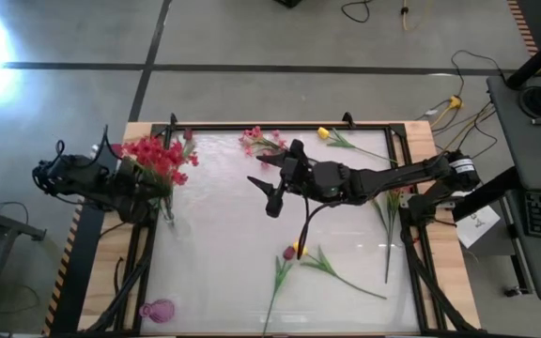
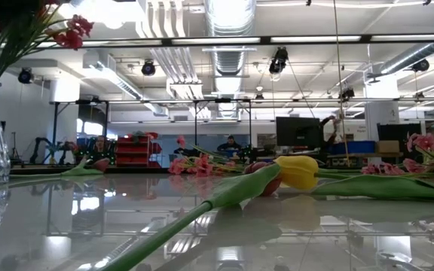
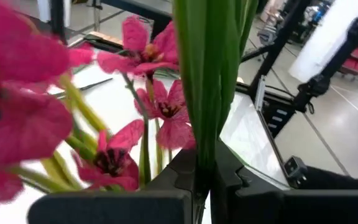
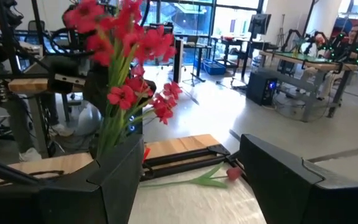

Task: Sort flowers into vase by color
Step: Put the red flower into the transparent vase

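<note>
Both hands: left hand pinches red spray (stems); right hand spread.

No text, label, brand, number or sign can be read in any of the views. The paper sheet beside the table's right edge and the room's far screens carry marks too small to make out.
</note>
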Robot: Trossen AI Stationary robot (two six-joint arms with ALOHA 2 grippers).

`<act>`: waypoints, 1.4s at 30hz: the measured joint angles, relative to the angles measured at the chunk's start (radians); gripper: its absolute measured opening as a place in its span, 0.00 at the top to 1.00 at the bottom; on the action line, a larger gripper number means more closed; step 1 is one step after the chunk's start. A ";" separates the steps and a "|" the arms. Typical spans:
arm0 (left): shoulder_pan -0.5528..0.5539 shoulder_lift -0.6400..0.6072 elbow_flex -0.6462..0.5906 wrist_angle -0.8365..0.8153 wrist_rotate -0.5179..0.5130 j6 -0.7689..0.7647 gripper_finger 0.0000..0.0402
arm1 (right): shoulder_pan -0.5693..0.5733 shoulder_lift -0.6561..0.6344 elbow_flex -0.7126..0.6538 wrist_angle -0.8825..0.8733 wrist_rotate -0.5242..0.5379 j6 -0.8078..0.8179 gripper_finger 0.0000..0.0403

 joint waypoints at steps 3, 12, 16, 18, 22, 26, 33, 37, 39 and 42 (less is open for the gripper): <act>0.000 -0.008 0.006 -0.021 -0.005 -0.002 1.00 | 0.000 0.000 0.000 -0.009 0.016 0.000 0.36; 0.000 -0.003 0.033 -0.150 0.070 -0.014 0.97 | 0.000 0.000 0.000 -0.045 0.016 -0.002 0.36; 0.000 0.008 0.000 -0.152 0.116 -0.013 0.90 | 0.000 0.000 0.000 -0.071 0.016 -0.002 0.36; 0.000 0.018 -0.016 -0.154 0.115 0.007 0.85 | 0.000 0.000 0.000 -0.084 0.015 -0.002 0.36; 0.000 0.053 -0.039 -0.157 0.115 0.065 0.76 | 0.000 0.000 0.000 -0.098 0.015 -0.014 0.36; 0.000 0.097 -0.043 -0.104 0.124 0.105 0.74 | 0.000 0.000 0.000 -0.099 0.015 -0.028 0.36; -0.001 0.183 -0.041 0.006 0.169 0.148 0.78 | 0.000 0.000 0.000 -0.114 0.007 -0.029 0.36; -0.001 0.247 -0.043 0.020 0.190 0.150 0.79 | 0.011 0.004 -0.001 -0.142 0.007 -0.028 0.36; -0.001 0.280 -0.045 0.052 0.210 0.163 0.79 | 0.019 0.007 -0.002 -0.159 0.007 -0.028 0.36; -0.002 0.327 -0.044 0.102 0.250 0.190 0.80 | 0.031 0.017 -0.002 -0.180 0.007 -0.030 0.36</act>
